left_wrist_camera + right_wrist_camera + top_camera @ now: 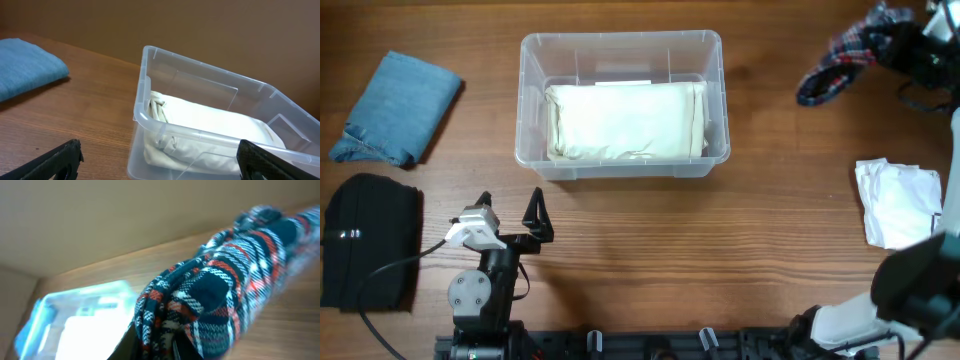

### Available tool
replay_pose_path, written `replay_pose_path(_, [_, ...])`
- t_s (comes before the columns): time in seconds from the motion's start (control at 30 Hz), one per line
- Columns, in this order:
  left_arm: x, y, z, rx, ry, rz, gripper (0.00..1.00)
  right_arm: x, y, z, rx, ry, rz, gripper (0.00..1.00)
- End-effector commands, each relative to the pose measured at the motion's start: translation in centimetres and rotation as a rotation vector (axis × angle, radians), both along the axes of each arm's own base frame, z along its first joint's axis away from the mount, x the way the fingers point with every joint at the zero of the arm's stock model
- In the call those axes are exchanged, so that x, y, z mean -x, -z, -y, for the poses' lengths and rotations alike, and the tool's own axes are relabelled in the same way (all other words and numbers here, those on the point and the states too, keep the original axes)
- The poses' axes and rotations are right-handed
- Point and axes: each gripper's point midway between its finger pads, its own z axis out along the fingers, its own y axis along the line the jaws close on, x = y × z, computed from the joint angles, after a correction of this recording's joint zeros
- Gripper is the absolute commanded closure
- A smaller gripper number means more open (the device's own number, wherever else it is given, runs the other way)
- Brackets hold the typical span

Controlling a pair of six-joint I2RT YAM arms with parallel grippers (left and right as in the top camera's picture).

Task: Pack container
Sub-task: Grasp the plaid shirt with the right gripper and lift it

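Sitting mid-way on the wood-grain counter (650,240), clear container (525,100), cream cloth (625,120) folded inside; left pincer (510,205) released wide; right pincer (888,40) clenched on plaid cloth (835,65), far right; plain brown wall (200,25)

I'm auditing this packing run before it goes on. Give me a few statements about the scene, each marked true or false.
1. The container holds a folded cream cloth. True.
2. The right tool is open and empty. False: it is shut on the plaid cloth.
3. The left tool is open and holds nothing. True.
4. The blue cloth lies inside the container. False: it lies on the table, to the container's left.
5. A white cloth lies on the table to the container's right. True.
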Motion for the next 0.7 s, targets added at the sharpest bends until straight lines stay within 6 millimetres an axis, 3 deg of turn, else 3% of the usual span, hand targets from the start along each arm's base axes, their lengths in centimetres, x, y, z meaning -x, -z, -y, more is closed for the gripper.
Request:
replay_pose_path(0.0, [0.0,0.3,0.0,0.001,-0.001,-0.004,0.0,2.4,-5.3,-6.9,0.01,-0.147,0.103,0.96])
replay_pose_path(0.17, [0.0,0.3,0.0,0.001,0.0,-0.004,0.0,6.4,-10.0,-18.4,-0.014,-0.387,0.199,0.96])
replay_pose_path(0.27, [0.0,0.3,0.0,0.001,0.0,-0.004,0.0,7.8,-11.2,-24.3,-0.036,-0.509,0.243,0.96])
replay_pose_path(0.37, [0.0,0.3,0.0,0.001,0.0,-0.004,0.0,8.8,-11.6,-28.6,-0.014,-0.562,0.279,0.96])
replay_pose_path(0.53, [0.0,0.2,0.0,0.001,0.0,-0.003,0.0,9.3,-11.0,-35.3,0.088,-0.554,0.345,0.96])
replay_pose_path(0.6, [0.0,0.3,0.0,0.001,-0.001,-0.004,0.0,8.4,-9.3,-38.9,0.144,-0.522,0.367,0.96])
replay_pose_path(0.67, [0.0,0.2,0.0,0.001,0.0,-0.003,0.0,7.3,-7.3,-40.6,0.204,-0.469,0.36,0.96])
